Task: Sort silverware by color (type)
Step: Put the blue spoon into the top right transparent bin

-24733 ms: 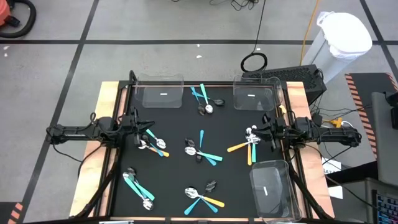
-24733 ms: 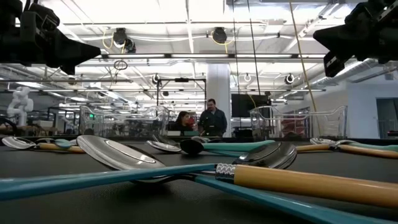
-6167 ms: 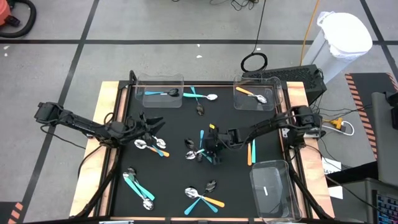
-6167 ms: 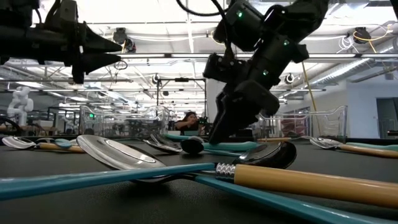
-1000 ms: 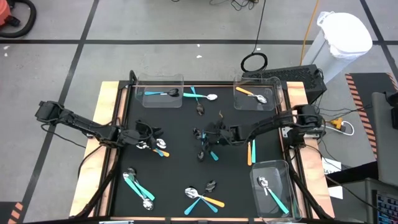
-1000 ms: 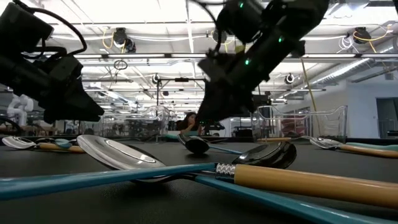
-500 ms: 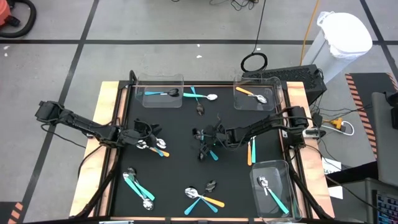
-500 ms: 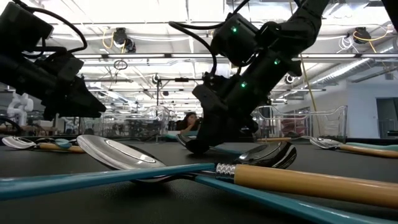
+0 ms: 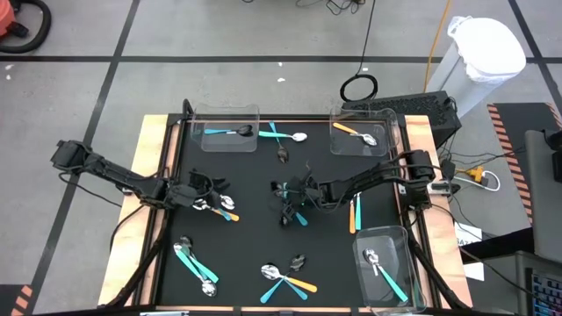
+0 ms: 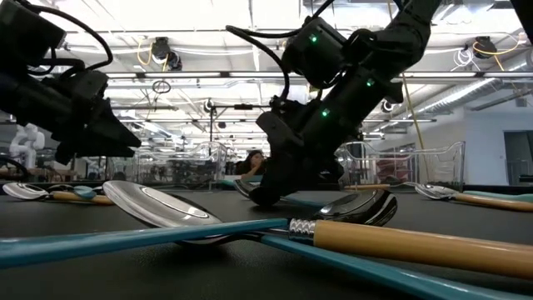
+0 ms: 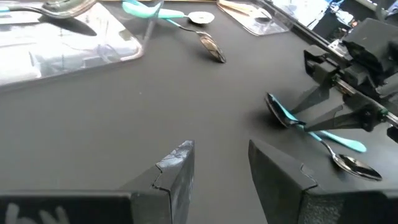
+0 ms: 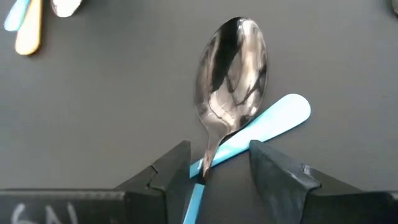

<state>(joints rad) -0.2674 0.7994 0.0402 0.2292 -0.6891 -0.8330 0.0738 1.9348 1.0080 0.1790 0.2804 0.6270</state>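
Observation:
The silverware lies in small clusters on the black mat. My right gripper is open, low at the mat's centre. Its fingers stand on either side of the neck of a dark-headed spoon with a blue handle. That spoon lies across another light-blue handle. In the low view the right gripper reaches down to the mat. My left gripper is open, above a cluster of spoons at the mat's left, with nothing between its fingers. My right gripper comes from above, slanting down, its fingers across the spoon's neck. The neck runs right beside one finger. I cannot tell whether it touches. The spoon lies flat on the mat.
Clear bins stand at the far left, far right and near right, each with a spoon inside. More silverware lies near left, near centre, far centre and right.
My right gripper has come down from above the mat and a little toward the table's left, onto the dark-headed spoon at the centre. Its fingers now straddle the spoon's neck. The spoon has stayed where it was.

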